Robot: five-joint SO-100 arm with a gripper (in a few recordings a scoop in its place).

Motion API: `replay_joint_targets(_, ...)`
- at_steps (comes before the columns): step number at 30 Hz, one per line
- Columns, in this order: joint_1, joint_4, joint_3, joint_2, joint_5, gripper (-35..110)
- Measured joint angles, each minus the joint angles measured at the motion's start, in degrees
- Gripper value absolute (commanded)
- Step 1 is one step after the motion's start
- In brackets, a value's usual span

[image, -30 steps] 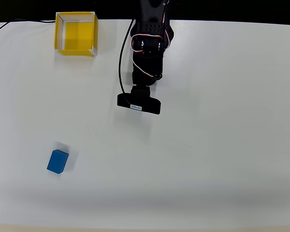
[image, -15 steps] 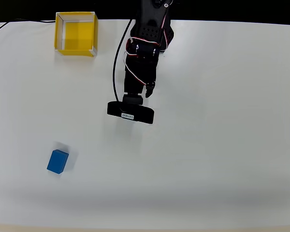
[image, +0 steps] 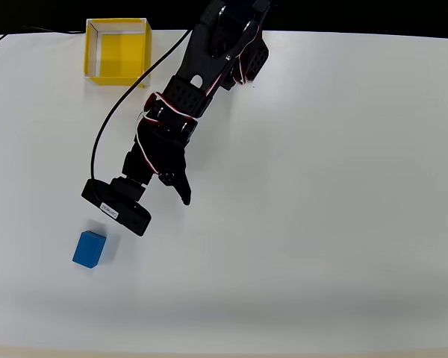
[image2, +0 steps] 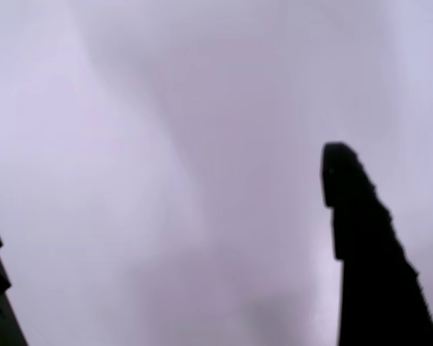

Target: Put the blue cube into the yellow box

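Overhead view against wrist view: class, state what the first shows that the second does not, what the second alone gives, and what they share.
Overhead view alone: the blue cube lying free on the white table, the yellow box at the far left edge, and the black arm reaching toward the cube. Wrist view alone: a blurred close look between the fingers, which stand wide apart with nothing between them. Both share the gripper and the bare white tabletop.
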Motion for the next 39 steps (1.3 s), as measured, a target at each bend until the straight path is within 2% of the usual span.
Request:
replay_joint_targets(10,4.0,-0.7,-26.6,-29.5,4.0,54)
replay_joint_targets(16,4.0,-0.7,-37.2,-39.1,4.6,55)
replay_joint_targets(27,6.7,-6.4,-42.5,-47.9,2.0,55)
replay_joint_targets(39,7.8,-6.3,-55.0,-58.4,2.1,56)
